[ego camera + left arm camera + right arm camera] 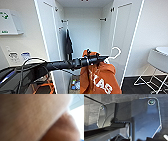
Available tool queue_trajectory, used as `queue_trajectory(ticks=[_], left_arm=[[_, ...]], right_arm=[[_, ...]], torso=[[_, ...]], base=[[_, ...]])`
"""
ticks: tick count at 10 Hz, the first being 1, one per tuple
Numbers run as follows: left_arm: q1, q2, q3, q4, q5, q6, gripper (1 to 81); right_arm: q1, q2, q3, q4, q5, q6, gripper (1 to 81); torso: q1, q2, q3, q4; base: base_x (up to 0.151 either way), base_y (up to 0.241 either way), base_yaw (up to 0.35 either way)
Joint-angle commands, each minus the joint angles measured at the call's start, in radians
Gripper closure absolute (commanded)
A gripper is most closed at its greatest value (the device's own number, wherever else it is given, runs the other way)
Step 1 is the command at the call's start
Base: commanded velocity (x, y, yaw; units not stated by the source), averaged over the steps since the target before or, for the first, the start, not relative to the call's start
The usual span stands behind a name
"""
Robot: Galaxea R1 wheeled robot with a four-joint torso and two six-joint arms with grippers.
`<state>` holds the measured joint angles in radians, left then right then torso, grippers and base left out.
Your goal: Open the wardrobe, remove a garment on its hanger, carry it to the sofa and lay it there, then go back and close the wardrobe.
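Note:
The white wardrobe (85,27) stands open right ahead, both doors swung out. My left arm reaches in from the left, and its gripper (102,58) is shut on the white hanger (115,52), whose hook sticks out past the tip. From it the burnt-orange garment (100,77) with white letters hangs in front of the wardrobe opening. That orange fabric (37,116) shows blurred and very close in the left wrist view. A dark garment (68,43) still hangs inside at the left.
The open left door (47,32) and right door (126,37) flank my arm. A white stool (158,58) on a wire frame stands on the dark floor at right. A white wall box (10,22) hangs at left. Small items (75,85) lie in the wardrobe's bottom.

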<state>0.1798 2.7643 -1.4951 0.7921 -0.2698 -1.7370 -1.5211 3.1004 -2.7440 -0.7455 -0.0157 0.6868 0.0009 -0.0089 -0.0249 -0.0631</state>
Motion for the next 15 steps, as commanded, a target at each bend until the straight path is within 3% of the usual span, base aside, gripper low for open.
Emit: queue_trajectory(ticks=[1, 15], left_arm=[[-0.207, -0.004, 0.013, 0.002, -0.062, 0.010, 81.1], [-0.199, -0.001, 0.004, 0.007, -0.062, -0.001, 81.1]], right_arm=[[0.048, 0.010, 0.005, -0.003, -0.038, -0.003, 1.0], [0.043, 0.005, 0.001, 0.009, -0.021, -0.003, 1.0]], torso=[[0.000, 0.000, 0.000, 0.000], [0.000, 0.000, 0.000, 0.000]], base=[[0.000, 0.000, 0.000], [0.000, 0.000, -0.237]])
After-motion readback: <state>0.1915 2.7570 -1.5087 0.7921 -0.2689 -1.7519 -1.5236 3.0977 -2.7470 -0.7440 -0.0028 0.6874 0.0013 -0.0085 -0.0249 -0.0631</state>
